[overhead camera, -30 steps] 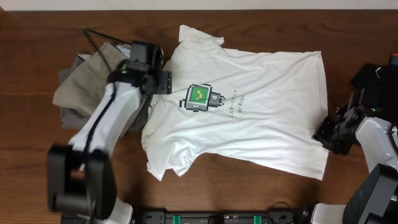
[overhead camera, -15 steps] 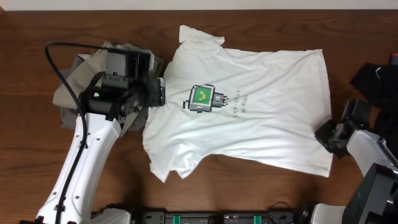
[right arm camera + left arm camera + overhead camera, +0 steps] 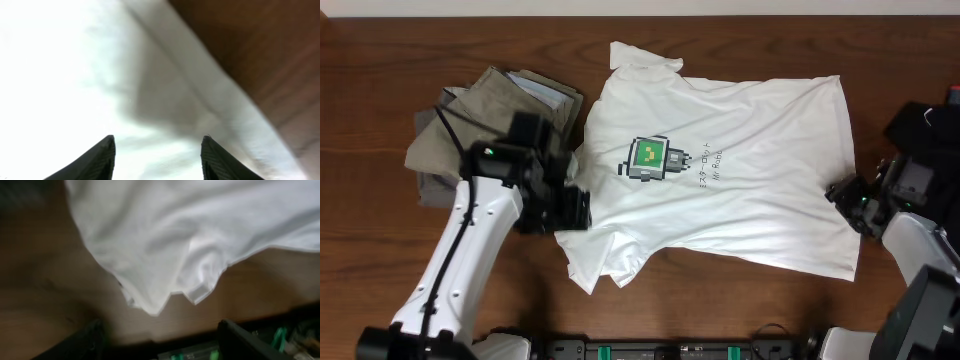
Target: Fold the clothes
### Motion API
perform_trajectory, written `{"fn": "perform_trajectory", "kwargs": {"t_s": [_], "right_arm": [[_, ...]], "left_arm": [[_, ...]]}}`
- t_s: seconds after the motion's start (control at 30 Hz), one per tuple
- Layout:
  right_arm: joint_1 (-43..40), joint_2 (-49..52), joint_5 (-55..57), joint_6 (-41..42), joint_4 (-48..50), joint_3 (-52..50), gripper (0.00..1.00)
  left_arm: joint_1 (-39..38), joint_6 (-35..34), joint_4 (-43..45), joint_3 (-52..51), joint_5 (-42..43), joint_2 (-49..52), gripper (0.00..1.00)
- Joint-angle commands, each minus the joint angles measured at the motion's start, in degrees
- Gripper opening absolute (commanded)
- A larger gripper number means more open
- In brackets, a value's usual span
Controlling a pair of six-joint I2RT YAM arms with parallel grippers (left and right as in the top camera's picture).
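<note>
A white T-shirt (image 3: 720,180) with a green pixel-robot print lies spread flat on the wooden table. My left gripper (image 3: 565,212) is open at the shirt's left edge near the lower sleeve; the left wrist view shows the sleeve corner (image 3: 190,280) on the wood ahead of my open fingers (image 3: 160,340). My right gripper (image 3: 848,202) is open at the shirt's right hem; in the right wrist view the hem (image 3: 210,95) lies just ahead of the two open fingers (image 3: 157,157).
A stack of folded olive and grey clothes (image 3: 480,120) sits at the left beside the shirt. A dark garment (image 3: 930,125) lies at the right edge. A black rail with green parts (image 3: 670,350) runs along the front edge.
My left gripper has moved from the shirt's collar side down toward the front, to the lower left sleeve. My right gripper has shifted slightly along the right hem. The shirt has slid a little.
</note>
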Motion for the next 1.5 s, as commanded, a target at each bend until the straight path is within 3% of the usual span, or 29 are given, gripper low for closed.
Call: {"fn": "perform_trajectory", "kwargs": {"t_s": [0.0, 0.13, 0.33, 0.47, 0.57, 0.6, 0.8, 1.07, 1.47], "right_arm": [[-1.3, -5.6, -9.3, -2.4, -0.8, 2.7, 0.56], [-1.4, -10.6, -9.2, -2.8, -3.9, 2.9, 0.59], [-1.4, -12.4, -9.1, -4.5, -7.5, 2.9, 0.59], [-1.3, -12.4, -9.2, -5.4, -10.1, 2.9, 0.58], [-1.3, -12.4, -9.2, -7.2, -11.8, 2.9, 0.58], [-1.3, -12.4, -9.2, -8.0, -12.3, 2.9, 0.57], [-1.3, -12.4, -9.1, -8.4, -12.9, 2.9, 0.57], [-1.3, -12.4, -9.0, -9.6, -13.5, 2.9, 0.57], [-1.3, -12.4, -3.1, -10.6, -25.6, 2.9, 0.57]], "left_arm": [[0.2, -3.4, 0.1, -7.0, 6.9, 0.6, 0.75], [0.2, -3.6, 2.8, -16.6, 12.5, 0.6, 0.73], [0.2, -3.6, 13.6, -25.9, 11.3, 0.6, 0.72], [0.2, -6.2, 20.0, -28.0, 7.6, 0.6, 0.64], [0.2, -6.4, 20.0, -28.0, 7.6, 0.9, 0.55], [0.2, -7.8, 20.3, -28.0, 7.2, 0.9, 0.48], [0.2, -19.4, 20.6, -28.0, 2.0, 0.9, 0.32], [0.2, -19.4, 20.6, -28.0, 2.0, 0.9, 0.06], [0.2, -16.2, 15.3, -13.7, 12.2, -3.5, 0.06]]}}
